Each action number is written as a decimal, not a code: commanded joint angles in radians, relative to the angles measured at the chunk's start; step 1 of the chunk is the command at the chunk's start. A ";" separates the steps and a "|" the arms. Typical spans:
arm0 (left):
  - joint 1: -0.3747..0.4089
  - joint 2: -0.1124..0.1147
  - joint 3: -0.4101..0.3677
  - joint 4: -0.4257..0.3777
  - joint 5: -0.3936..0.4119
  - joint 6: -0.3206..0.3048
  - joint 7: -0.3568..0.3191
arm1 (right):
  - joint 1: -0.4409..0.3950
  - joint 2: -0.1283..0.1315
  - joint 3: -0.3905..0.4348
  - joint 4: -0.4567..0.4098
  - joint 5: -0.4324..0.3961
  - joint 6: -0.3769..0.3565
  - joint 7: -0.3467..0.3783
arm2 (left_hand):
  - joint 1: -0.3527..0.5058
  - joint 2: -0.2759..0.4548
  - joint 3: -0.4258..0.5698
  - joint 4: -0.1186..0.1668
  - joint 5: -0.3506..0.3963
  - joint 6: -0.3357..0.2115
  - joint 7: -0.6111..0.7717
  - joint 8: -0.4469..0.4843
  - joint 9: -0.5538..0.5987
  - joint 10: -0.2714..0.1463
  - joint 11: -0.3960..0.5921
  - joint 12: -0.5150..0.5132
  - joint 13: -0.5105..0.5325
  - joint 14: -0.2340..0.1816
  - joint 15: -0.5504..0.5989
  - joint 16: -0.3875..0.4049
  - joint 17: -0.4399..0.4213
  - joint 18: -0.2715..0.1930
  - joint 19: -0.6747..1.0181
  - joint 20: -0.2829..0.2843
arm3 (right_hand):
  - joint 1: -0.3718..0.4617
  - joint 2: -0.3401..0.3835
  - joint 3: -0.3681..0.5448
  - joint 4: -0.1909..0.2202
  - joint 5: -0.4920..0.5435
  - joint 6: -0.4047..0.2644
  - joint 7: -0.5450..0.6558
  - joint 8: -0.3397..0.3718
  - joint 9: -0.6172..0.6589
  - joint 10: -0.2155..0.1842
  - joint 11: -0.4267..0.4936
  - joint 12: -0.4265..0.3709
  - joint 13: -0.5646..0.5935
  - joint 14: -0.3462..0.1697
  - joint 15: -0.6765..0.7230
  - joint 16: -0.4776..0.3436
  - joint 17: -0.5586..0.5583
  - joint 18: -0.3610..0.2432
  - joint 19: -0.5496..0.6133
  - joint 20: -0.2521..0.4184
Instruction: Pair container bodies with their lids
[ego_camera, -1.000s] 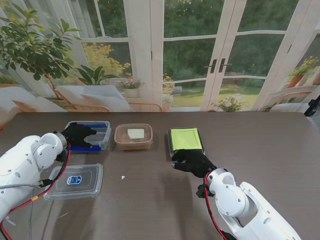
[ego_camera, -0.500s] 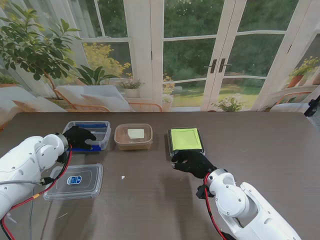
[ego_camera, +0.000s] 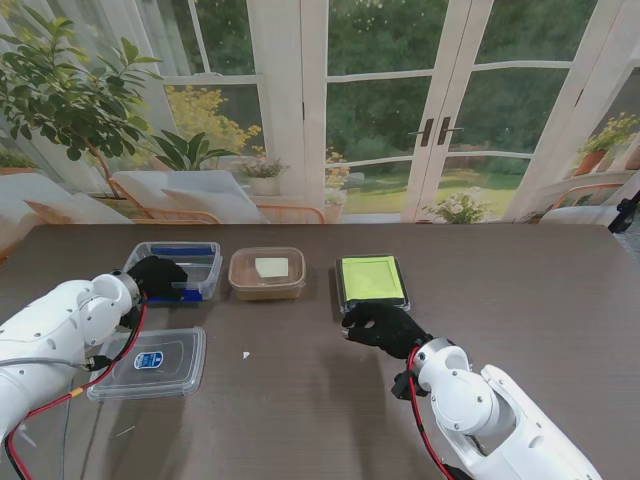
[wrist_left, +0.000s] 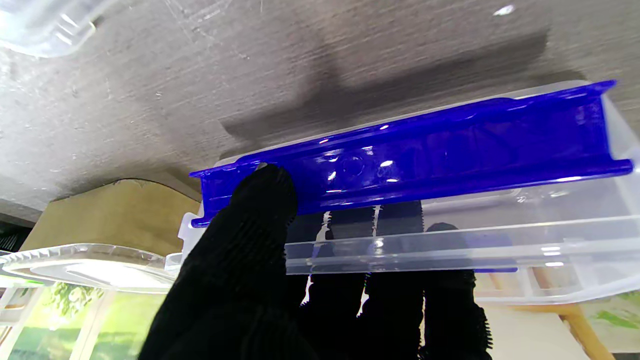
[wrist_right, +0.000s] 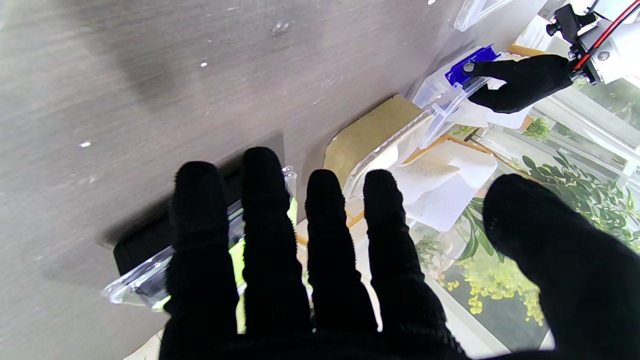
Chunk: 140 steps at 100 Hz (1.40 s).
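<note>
We seem to be in a home sunroom: white glazed French doors (ego_camera: 437, 120) open onto a green garden, with potted plants (ego_camera: 70, 95), cushioned patio chairs (ego_camera: 180, 195) and a dark wood table (ego_camera: 520, 290).

Left hand (ego_camera: 158, 276) half open; right hand (ego_camera: 384, 326) splayed

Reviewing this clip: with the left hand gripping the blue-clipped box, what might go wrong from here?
1. The left hand pinches only the near edge of the clear box, thumb on its blue clip, so the box may tilt or slip.
2. The brown container sits right beside it and may get bumped.
3. The clear lid lies nearer to me, easily nudged.
</note>
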 joint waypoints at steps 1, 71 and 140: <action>-0.009 -0.016 0.006 0.021 -0.009 -0.007 0.000 | -0.008 -0.003 -0.002 -0.007 0.007 0.001 0.016 | 0.129 0.009 0.045 -0.009 0.031 -0.023 0.067 -0.007 0.045 0.006 0.013 0.052 0.042 0.029 0.058 0.031 0.027 0.012 0.077 0.014 | -0.011 0.025 -0.068 0.031 -0.007 -0.002 -0.010 0.005 -0.009 0.015 -0.005 0.001 -0.028 0.005 0.011 -0.003 -0.241 0.004 -0.012 0.013; 0.091 0.004 -0.129 -0.072 0.123 -0.057 0.120 | -0.014 -0.003 -0.004 -0.007 0.025 -0.005 0.021 | 0.081 -0.039 0.284 -0.024 0.003 -0.010 0.230 -0.047 0.099 0.047 0.120 0.279 0.250 -0.024 0.387 0.240 0.299 -0.056 0.396 0.198 | -0.019 0.044 -0.061 0.032 -0.010 -0.001 -0.013 0.003 -0.012 0.021 -0.004 0.000 -0.032 0.008 0.013 -0.004 -0.243 0.005 -0.009 0.015; 0.444 0.018 -0.582 -0.595 0.286 -0.140 -0.118 | -0.027 0.000 -0.009 -0.019 0.023 -0.016 0.027 | 0.075 -0.040 0.302 -0.028 -0.002 -0.007 0.236 -0.042 0.099 0.043 0.110 0.285 0.259 -0.061 0.387 0.248 0.304 -0.055 0.380 0.182 | -0.021 0.051 -0.060 0.033 -0.015 0.001 -0.013 0.002 -0.015 0.023 -0.004 -0.001 -0.035 0.010 0.013 -0.004 -0.245 0.005 -0.008 0.015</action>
